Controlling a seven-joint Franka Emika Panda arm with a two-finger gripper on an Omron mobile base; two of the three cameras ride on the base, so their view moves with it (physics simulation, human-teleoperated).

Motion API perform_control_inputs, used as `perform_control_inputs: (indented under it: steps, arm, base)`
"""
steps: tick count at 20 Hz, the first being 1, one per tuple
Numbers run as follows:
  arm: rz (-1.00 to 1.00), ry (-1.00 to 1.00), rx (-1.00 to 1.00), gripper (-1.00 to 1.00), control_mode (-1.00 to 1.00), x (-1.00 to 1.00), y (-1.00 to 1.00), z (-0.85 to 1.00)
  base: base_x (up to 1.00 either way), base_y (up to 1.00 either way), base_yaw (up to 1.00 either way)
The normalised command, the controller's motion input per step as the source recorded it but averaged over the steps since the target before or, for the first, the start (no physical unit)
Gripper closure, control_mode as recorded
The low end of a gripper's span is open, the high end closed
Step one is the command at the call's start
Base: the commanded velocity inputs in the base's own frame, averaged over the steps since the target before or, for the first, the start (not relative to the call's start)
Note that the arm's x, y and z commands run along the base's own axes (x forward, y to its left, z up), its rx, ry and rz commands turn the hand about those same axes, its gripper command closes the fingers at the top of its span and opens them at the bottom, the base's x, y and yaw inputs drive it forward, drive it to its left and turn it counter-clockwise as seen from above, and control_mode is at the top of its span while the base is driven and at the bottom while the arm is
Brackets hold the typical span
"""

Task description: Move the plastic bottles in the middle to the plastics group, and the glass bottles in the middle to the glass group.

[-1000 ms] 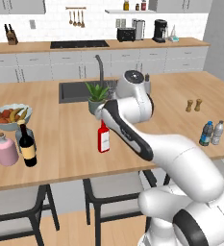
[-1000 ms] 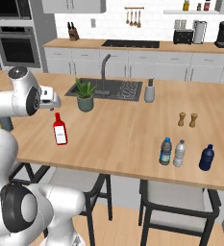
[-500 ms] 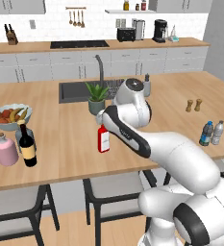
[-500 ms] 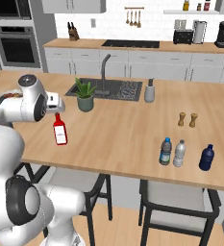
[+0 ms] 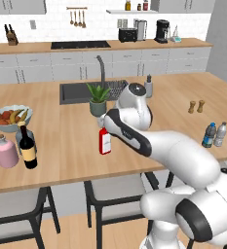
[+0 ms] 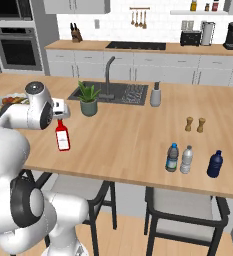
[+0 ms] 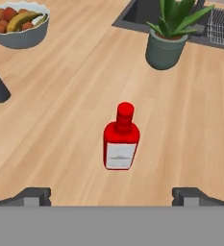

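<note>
One flat red bottle [image 7: 121, 139] standing on desk [image 7: 60, 96]; one wine bottle [image 5: 27, 147] standing leftward; gripper [image 7: 111, 194] hovering, jaws spread wide.

The flat bottle [image 5: 104, 141] stands upright on the table [image 5: 66, 146], near its front edge, with the potted plant [image 5: 98, 99] behind it and the sink [image 5: 76, 91] behind the plant. The pincer [image 7: 111, 196] hangs above the flat bottle, jaws apart. To the left, the wine bottle [image 5: 27, 148] stands beside the squat bottle [image 5: 6, 151], in front of the fruit bowl [image 5: 9, 117]. At the table's right end, two water bottles [image 6: 173, 158] [image 6: 187, 159] stand side by side.
</note>
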Motion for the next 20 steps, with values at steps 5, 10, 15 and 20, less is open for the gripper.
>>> perform_control_inputs:
  steps: [5,10,15,20]
  arm:
    - [0.00,0.01,0.00,-1.00,-1.00,0.21,0.00,-0.19]
    - [0.00,0.01,0.00,-1.00,-1.00,0.22,0.00,-0.21]
    - [0.00,0.03,0.00,-1.00,-1.00,0.28,0.00,-0.26]
    - [0.00,0.04,0.00,-1.00,-1.00,0.25,0.00,-0.19]
  base:
    - [0.00,0.00,0.00]
    - [0.00,0.00,0.00]
    - [0.00,0.00,0.00]
    - [0.00,0.00,0.00]
